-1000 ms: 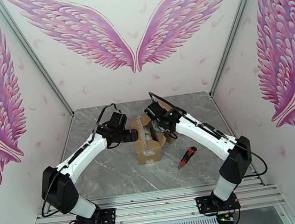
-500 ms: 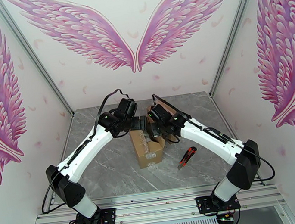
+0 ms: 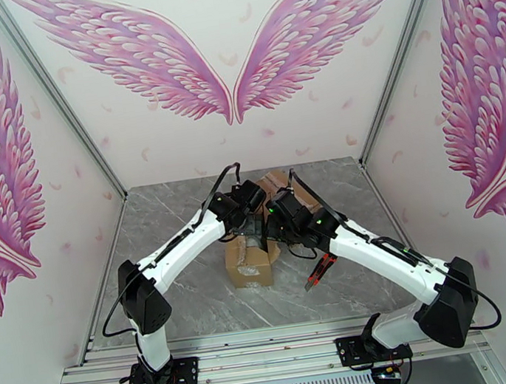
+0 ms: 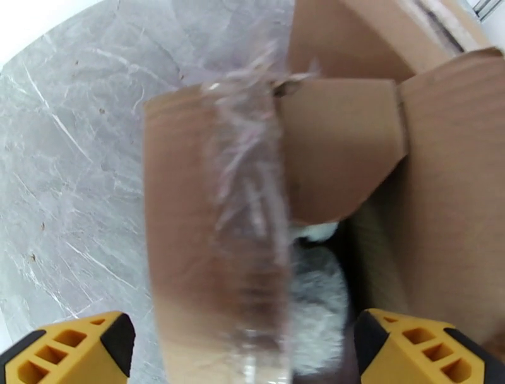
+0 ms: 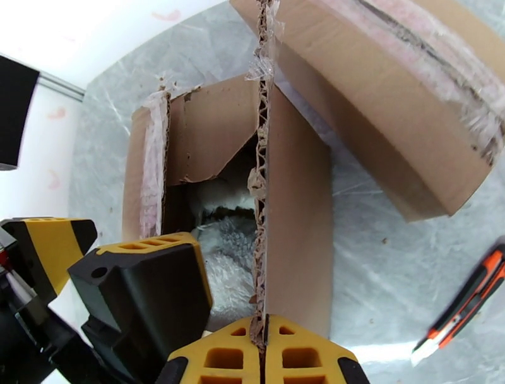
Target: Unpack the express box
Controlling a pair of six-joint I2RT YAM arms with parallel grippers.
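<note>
On counter (image 3: 185,302), centre: box (image 3: 251,265), flaps up. My right pincer (image 5: 265,341) pinching flap (image 5: 297,227) by its edge, I judge to hold mouth wide. My left pincer (image 4: 243,354) spread above opening, likely going for taped left flap. Knife (image 3: 321,270) at box's 4 o'clock.

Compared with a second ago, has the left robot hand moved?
Yes. The left gripper has swung right, toward the orange cutter, from beside the cardboard box to over its open top.
</note>
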